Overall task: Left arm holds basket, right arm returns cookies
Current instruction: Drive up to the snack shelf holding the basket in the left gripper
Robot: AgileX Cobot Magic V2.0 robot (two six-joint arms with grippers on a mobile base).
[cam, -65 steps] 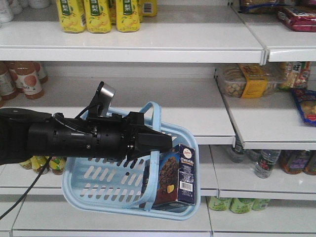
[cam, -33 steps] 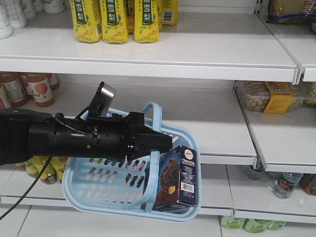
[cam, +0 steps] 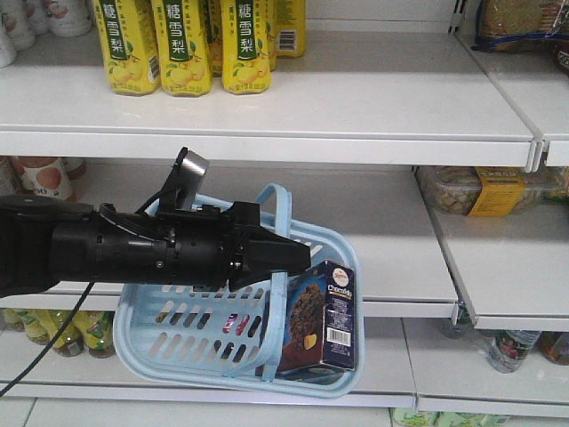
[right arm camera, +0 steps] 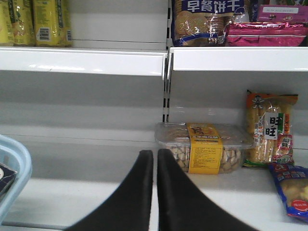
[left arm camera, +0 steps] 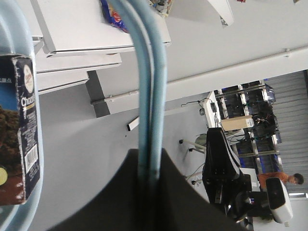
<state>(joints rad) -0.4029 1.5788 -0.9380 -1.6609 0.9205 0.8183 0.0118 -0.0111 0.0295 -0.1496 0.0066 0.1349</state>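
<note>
Blue basket (cam: 133, 334) holds cookies (cam: 324, 316) (right fingers (right arm camera: 137, 192) together, wrist view only).

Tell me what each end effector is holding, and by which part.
Left end effector grips the basket by its loop handle. Right end effector is shut on nothing; the cookies sit in the basket.

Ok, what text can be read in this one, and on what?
"糖雪梨": yellow bottles, top shelf.
"早餐饼干": biscuit packet.
"旺旺": cracker bag.
"Choco…": cookies box; the remaining letters and the barcode digits are blurred.
Label on clear tub: too small to read.
</note>
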